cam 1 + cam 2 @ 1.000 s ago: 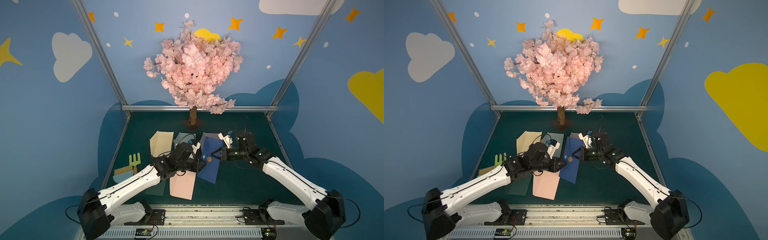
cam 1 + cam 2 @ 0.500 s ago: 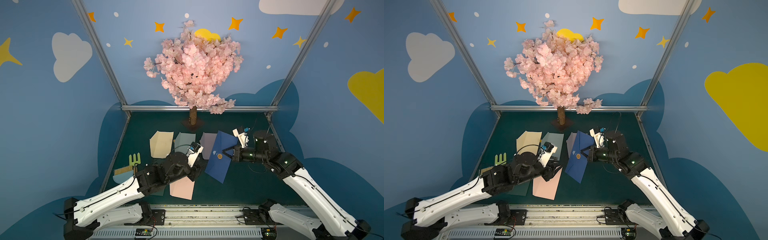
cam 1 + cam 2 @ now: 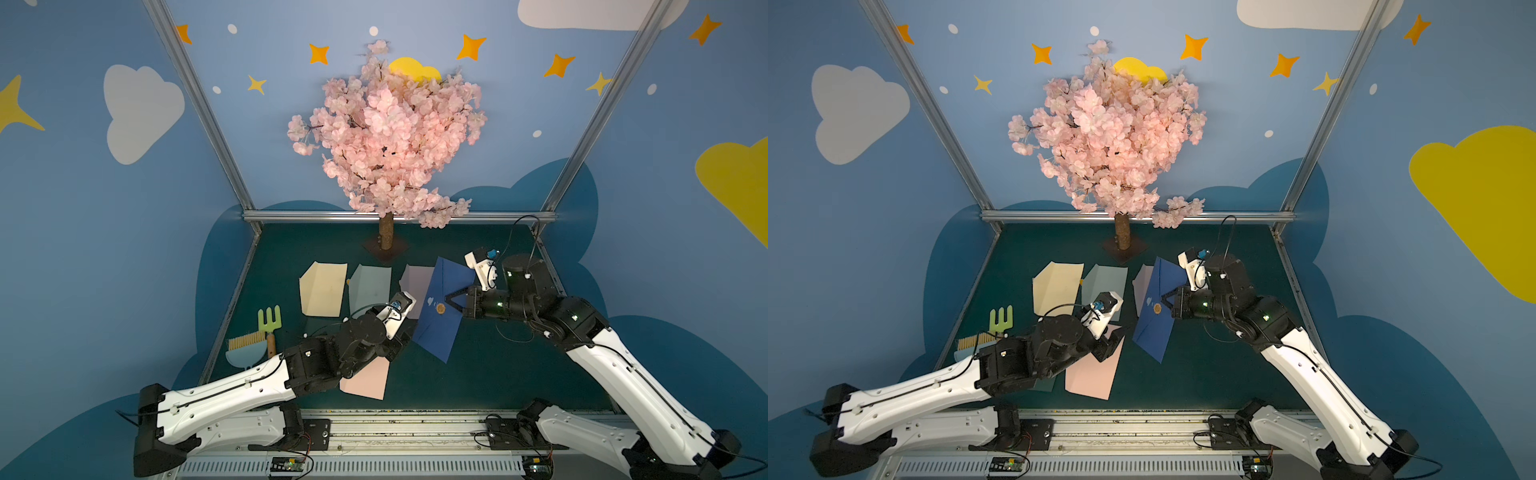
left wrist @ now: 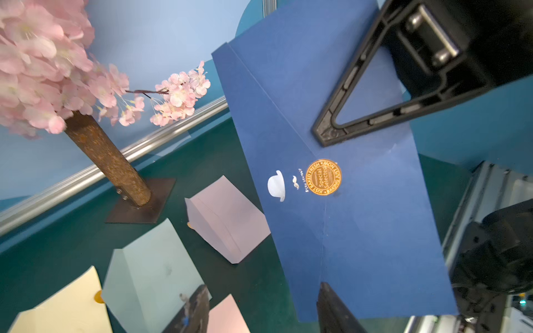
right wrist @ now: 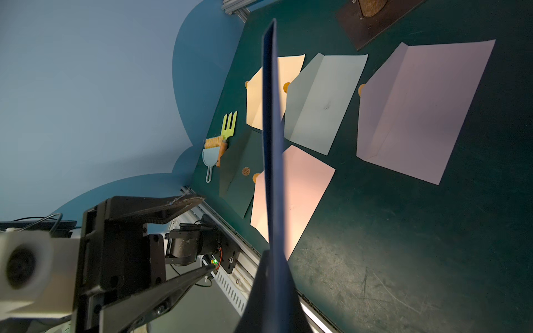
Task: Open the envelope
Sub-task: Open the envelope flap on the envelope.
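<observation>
A dark blue envelope [image 3: 436, 332] with a gold round seal [image 3: 440, 308] hangs tilted above the green table in both top views [image 3: 1152, 332]. My right gripper [image 3: 449, 298] is shut on its upper right part, just beside the seal. In the right wrist view the envelope [image 5: 271, 115] shows edge-on, pinched between the jaws of my right gripper [image 5: 272, 288]. My left gripper [image 3: 406, 337] stands open at the envelope's lower left edge. In the left wrist view its fingertips [image 4: 334, 311] are far apart, and nothing is gripped between them.
On the table lie a cream envelope [image 3: 322, 289], a pale green one [image 3: 368, 286], a lilac one [image 3: 415, 280] and a pink one [image 3: 368, 376]. A blossom tree [image 3: 386, 237] stands at the back. A toy fork [image 3: 270, 322] and brush [image 3: 245, 345] lie at the left edge.
The right gripper has lifted the blue envelope off the table, up and to the right. The left gripper has opened wider and has risen.
</observation>
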Motion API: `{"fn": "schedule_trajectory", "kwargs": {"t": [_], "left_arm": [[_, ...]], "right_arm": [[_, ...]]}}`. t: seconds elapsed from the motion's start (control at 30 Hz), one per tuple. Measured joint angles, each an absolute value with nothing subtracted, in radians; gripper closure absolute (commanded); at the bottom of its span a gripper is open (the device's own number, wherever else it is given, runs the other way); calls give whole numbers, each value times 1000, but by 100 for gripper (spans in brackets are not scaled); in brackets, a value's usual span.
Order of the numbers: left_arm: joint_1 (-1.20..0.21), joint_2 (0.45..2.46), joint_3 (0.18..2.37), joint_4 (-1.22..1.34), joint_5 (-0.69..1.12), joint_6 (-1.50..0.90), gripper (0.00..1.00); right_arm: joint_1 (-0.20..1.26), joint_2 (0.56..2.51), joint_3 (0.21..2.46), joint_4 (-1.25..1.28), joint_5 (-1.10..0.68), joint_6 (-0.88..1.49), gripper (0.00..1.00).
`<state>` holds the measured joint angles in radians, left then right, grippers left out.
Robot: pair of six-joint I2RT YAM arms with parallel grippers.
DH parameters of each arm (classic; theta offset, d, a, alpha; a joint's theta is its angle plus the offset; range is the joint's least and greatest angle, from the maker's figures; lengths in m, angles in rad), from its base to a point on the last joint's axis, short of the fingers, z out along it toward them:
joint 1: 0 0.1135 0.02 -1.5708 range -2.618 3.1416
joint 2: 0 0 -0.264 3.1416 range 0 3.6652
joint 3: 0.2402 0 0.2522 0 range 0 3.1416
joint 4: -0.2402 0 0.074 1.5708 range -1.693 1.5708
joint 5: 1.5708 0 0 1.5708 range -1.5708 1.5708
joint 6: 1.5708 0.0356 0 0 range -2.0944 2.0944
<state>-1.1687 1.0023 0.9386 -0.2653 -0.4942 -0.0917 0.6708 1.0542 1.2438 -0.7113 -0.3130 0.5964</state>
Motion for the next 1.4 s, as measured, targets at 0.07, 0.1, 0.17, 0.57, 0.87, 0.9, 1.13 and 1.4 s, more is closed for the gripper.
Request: {"fn": "schedule_trajectory", "kwargs": {"t": [0.07, 0.1, 0.17, 0.57, 0.87, 0.9, 1.13, 1.4], "left_arm": [[-1170, 1002, 926, -242, -514, -90, 28], [-1170, 1001, 920, -231, -521, -89, 27], [-1170, 998, 901, -213, -535, -89, 26], [-1185, 1034, 888, -165, -589, -60, 22], [-1225, 1067, 888, -139, -625, -14, 20], [-1229, 1071, 888, -138, -630, -12, 20], [-1259, 1145, 889, -133, -743, -10, 18], [-1293, 1219, 907, -129, -911, -15, 18]], "right_arm": [[683, 1073, 1260, -711, -301, 594, 100], [689, 1081, 1267, -711, -295, 595, 100], [699, 1094, 1279, -710, -285, 594, 100], [754, 1126, 1312, -710, -244, 595, 100], [772, 1129, 1326, -707, -226, 598, 100], [773, 1129, 1326, -707, -224, 598, 100], [791, 1129, 1326, -706, -203, 613, 100], [807, 1131, 1326, -703, -189, 625, 100]]}}
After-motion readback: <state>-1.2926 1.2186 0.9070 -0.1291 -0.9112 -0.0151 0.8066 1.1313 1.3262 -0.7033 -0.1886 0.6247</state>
